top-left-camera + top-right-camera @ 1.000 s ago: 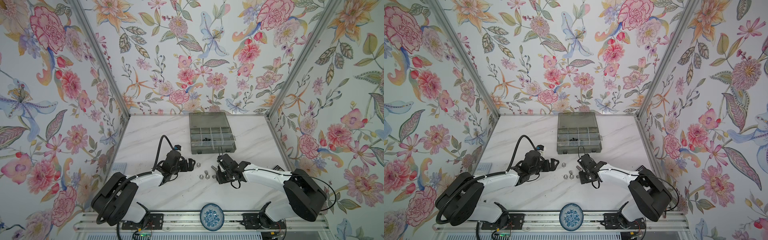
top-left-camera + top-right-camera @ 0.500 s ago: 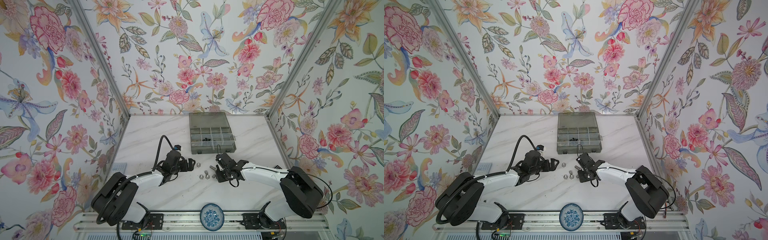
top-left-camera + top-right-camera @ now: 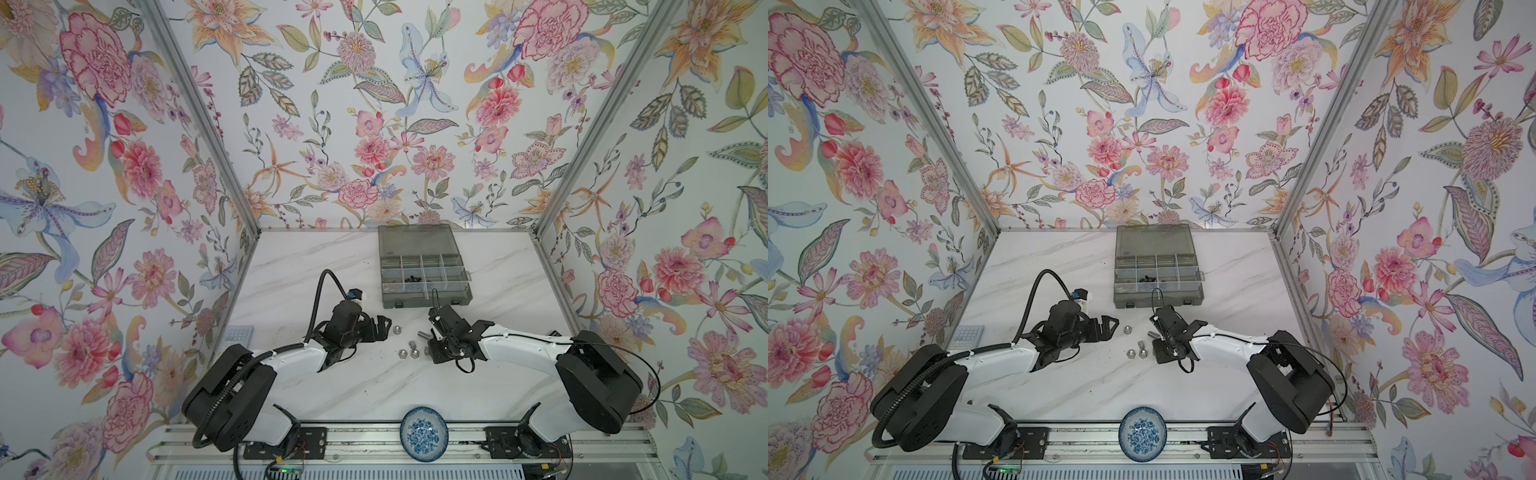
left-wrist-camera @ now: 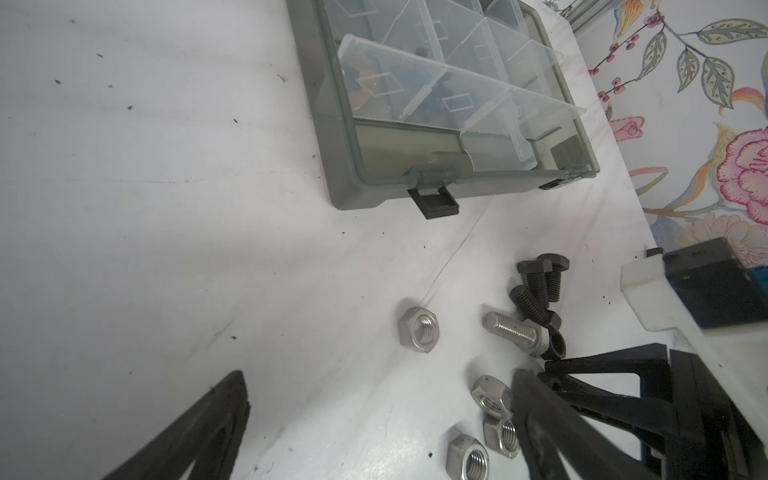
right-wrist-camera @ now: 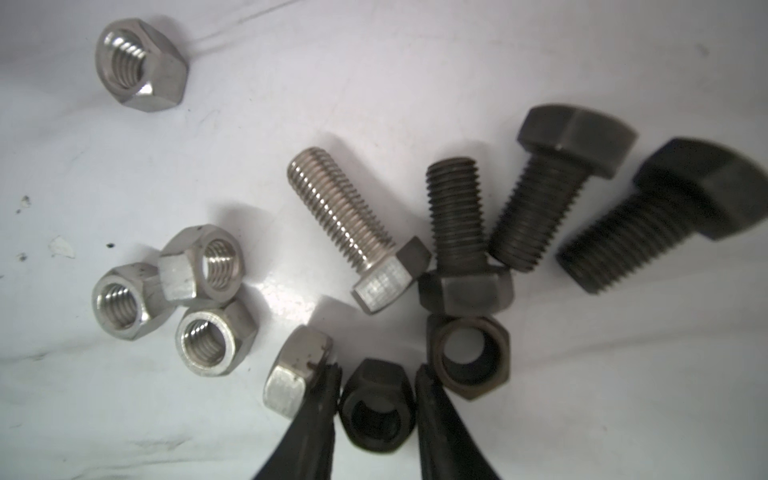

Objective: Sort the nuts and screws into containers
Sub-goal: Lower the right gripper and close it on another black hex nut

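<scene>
The right gripper (image 5: pixel 376 368) is down at the table, its jaws drawn narrow around a black hex nut (image 5: pixel 376 411). Both fingers (image 5: pixel 316 415) appear to touch its sides, though the close view is soft, and the nut sits on the marble. Just outside one finger lies a silver nut (image 5: pixel 297 372), and just outside the other a second black nut (image 5: pixel 467 357). Beyond them a silver screw (image 5: pixel 353 224) and three black screws (image 5: pixel 552 183) lie fanned out close together. Three more silver nuts (image 5: pixel 208 270) huddle nearby, and a lone silver nut (image 5: pixel 141 64) lies apart.

The left gripper (image 3: pixel 384 323) is held low beside this heap, jaws spread wide with nothing between them.

In both top views the heap lies between the two grippers, near the front wall of the grey organiser box (image 3: pixel 426 300), whose lid is folded back toward the rear wall. Small black pieces lie in one middle compartment (image 3: pixel 413 278). Bare table (image 3: pixel 316 266) stretches on either side of the box and between the arms and the near edge, where a blue-and-white dish (image 3: pixel 424 432) sits.
</scene>
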